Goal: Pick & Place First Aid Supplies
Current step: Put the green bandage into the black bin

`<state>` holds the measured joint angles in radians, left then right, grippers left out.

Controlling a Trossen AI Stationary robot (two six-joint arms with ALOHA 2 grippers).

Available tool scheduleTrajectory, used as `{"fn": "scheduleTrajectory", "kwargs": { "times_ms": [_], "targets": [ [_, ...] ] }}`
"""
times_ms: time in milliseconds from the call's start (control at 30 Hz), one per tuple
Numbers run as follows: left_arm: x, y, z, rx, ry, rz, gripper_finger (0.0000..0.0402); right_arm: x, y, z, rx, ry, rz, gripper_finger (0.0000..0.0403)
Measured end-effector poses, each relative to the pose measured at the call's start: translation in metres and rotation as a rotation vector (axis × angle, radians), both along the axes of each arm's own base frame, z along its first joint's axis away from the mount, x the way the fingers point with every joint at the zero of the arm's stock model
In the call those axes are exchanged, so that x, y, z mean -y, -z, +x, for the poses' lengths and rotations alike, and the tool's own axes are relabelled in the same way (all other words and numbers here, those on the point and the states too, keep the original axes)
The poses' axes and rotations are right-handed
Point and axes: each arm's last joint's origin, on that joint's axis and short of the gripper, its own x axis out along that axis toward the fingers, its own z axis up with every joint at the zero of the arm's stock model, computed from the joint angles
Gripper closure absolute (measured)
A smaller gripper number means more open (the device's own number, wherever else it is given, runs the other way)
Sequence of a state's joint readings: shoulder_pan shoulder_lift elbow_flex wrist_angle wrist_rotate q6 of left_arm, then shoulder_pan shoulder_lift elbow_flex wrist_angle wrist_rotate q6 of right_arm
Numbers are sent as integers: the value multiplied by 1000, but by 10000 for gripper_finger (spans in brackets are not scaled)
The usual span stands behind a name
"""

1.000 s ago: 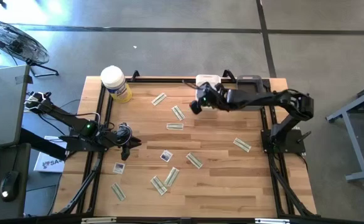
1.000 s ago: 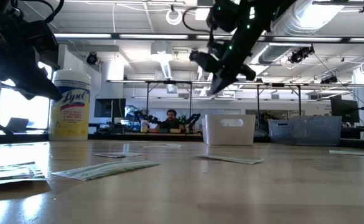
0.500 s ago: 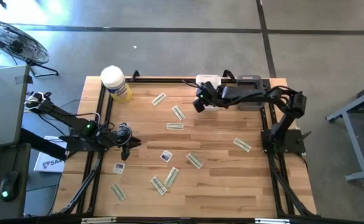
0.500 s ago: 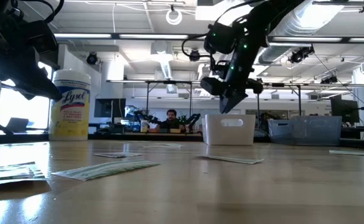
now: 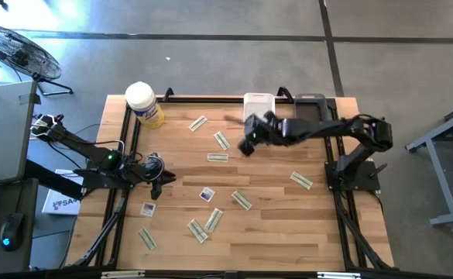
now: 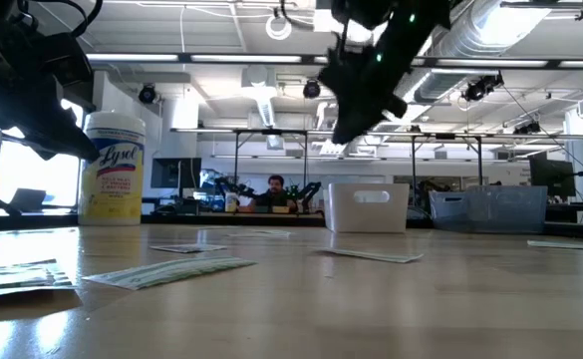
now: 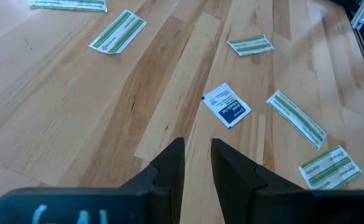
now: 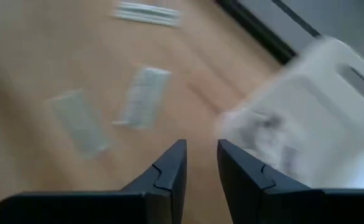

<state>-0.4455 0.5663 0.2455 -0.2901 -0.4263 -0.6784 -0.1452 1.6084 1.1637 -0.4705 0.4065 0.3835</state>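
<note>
The first aid supplies lie flat and scattered on the wooden table: pale green-and-white strips [image 5: 222,140] [image 5: 301,180] [image 7: 296,118] and square white packets with blue marks [image 5: 207,194] [image 7: 226,104]. My right gripper [image 5: 246,146] [image 8: 200,152] hangs high over the table just near of the white bin [image 5: 259,101]. Its fingers stand a little apart with nothing between them. My left gripper [image 5: 158,187] [image 7: 197,149] waits near the left edge, above the square packet, with a narrow gap and nothing in it.
A yellow tub with a white lid [image 5: 142,105] stands at the far left corner. The white bin [image 6: 368,206] sits at the far edge, with a dark box [image 5: 311,103] to its right. A black frame rail [image 5: 211,99] borders the table. A person [image 6: 274,187] sits in the room behind.
My right gripper first stood over the white bin's near side. It has then shifted a little toward the table's near edge, still close to the white bin, dipping slightly and rolling a little. The packets on the table lie as before.
</note>
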Motion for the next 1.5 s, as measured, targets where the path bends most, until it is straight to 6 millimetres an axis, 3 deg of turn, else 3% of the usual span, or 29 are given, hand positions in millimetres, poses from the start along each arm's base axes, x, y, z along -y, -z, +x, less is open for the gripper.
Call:
{"fn": "scheduleTrajectory", "kwargs": {
  "times_ms": [167, 367, 733, 867, 1067, 1500],
  "targets": [
    [0, 0, 0, 0, 0, 0, 325, -65, -3, 12, 64, -257, 27, 319],
    [0, 0, 0, 0, 0, 0, 325, -135, 4, 14, 105, -443, 31, 319],
    [0, 0, 0, 0, 0, 0, 325, -215, 37, 16, 153, -632, 42, 320],
    [0, 0, 0, 0, 0, 0, 325, -228, 58, 17, 108, -649, 22, 320],
    [0, 0, 0, 0, 0, 0, 325, -231, 83, 23, 82, -589, 4, 320],
    [-1, 0, 0, 10, -16, 32, 325, -215, 97, 19, -33, -447, 96, 309]
  ]
}}
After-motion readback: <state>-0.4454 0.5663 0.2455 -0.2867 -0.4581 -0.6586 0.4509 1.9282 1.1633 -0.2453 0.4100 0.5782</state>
